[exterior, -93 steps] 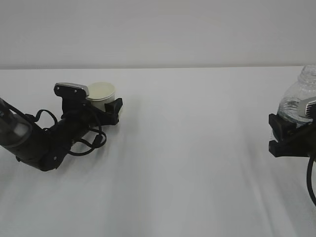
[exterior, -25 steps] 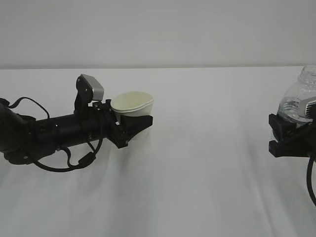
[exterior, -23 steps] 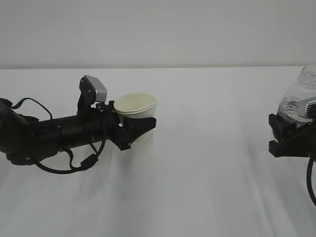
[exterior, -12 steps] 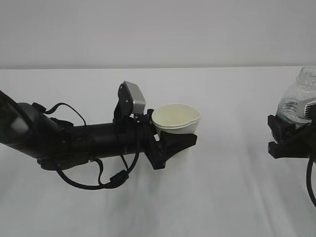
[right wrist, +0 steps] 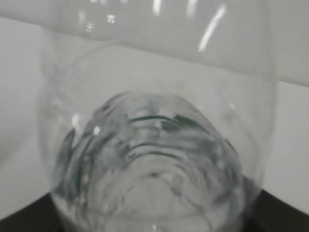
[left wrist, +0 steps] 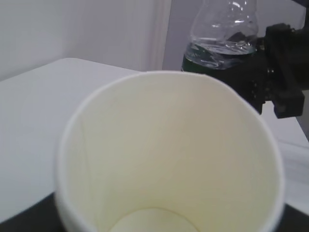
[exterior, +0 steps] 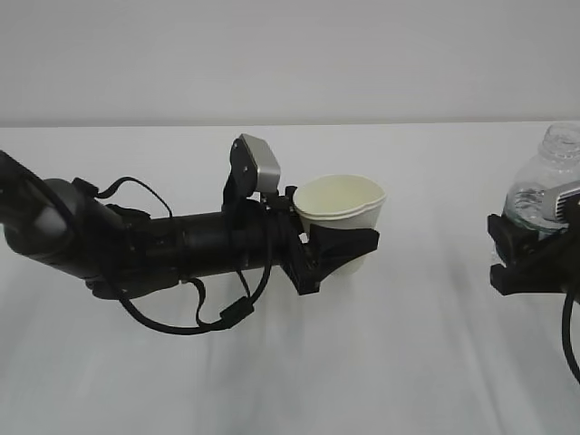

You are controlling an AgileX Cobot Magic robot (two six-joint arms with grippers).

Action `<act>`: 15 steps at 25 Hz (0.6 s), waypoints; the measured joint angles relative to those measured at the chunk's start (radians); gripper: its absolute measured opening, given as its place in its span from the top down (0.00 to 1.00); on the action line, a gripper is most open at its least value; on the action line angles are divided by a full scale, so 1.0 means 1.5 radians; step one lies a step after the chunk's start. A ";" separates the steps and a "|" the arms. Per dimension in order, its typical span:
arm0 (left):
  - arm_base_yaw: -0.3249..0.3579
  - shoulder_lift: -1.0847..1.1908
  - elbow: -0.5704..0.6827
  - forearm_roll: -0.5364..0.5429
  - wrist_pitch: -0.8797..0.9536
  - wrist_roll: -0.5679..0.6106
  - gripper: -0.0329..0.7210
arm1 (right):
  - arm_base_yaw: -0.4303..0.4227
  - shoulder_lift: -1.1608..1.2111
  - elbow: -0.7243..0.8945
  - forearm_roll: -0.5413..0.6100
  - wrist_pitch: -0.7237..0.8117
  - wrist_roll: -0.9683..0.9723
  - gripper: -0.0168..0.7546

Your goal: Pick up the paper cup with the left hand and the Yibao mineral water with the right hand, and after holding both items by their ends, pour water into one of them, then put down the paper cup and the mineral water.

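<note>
Paper cup (exterior: pixel 340 211) sits upright, clamped between the left hand's fingers (exterior: pixel 349 246).

Small white paper cup (exterior: pixel 342 210) with rolled rim, pale cream-yellow inside: stood upright, mouth up, lifted off white surface near middle of exterior view, clamped at lower body between black jaws. Rim slightly squeezed out of round. Inside looked empty in left wrist view (left wrist: pixel 169 154).

Small clear ribbed plastic bottle (exterior: pixel 544 186) with dark green label band: stood upright at far right edge, uncapped, part full of water, gripped around label. Taller than cup, well apart from it.
</note>
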 joint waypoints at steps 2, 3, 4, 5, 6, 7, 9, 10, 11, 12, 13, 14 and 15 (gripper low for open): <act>0.000 0.005 -0.014 0.011 -0.002 -0.016 0.37 | 0.000 0.000 0.003 0.000 0.000 0.000 0.40; 0.000 0.013 -0.022 0.024 -0.002 -0.028 0.37 | 0.000 0.000 0.005 -0.001 0.000 0.000 0.40; 0.000 0.023 -0.027 0.039 -0.002 -0.042 0.37 | 0.000 0.000 0.006 -0.001 0.000 0.000 0.40; 0.000 0.032 -0.032 0.050 -0.002 -0.053 0.37 | 0.000 0.000 0.006 -0.001 0.000 0.000 0.40; 0.000 0.040 -0.035 0.062 -0.002 -0.059 0.37 | 0.000 0.000 0.006 -0.002 0.000 0.000 0.40; 0.000 0.045 -0.035 0.067 -0.002 -0.063 0.37 | 0.000 -0.002 0.006 -0.002 0.000 0.000 0.40; 0.000 0.048 -0.037 0.075 -0.001 -0.067 0.37 | 0.000 -0.010 0.006 -0.003 0.002 0.000 0.40; 0.000 0.048 -0.042 0.076 -0.001 -0.069 0.37 | 0.000 -0.017 0.006 -0.003 0.004 0.000 0.40; 0.000 0.048 -0.044 0.077 -0.001 -0.069 0.37 | 0.000 -0.025 0.006 -0.003 0.006 0.000 0.40; 0.000 0.048 -0.047 0.078 -0.001 -0.070 0.37 | 0.000 -0.033 0.006 -0.003 0.008 0.000 0.40; 0.000 0.048 -0.050 0.082 -0.001 -0.070 0.37 | 0.000 -0.039 0.006 -0.003 0.010 0.000 0.40; 0.000 0.048 -0.049 0.083 -0.001 -0.070 0.37 | 0.000 -0.047 0.006 -0.003 0.017 0.000 0.40; 0.000 0.048 -0.051 0.086 -0.001 -0.070 0.37 | 0.000 -0.054 0.006 -0.003 0.027 0.000 0.40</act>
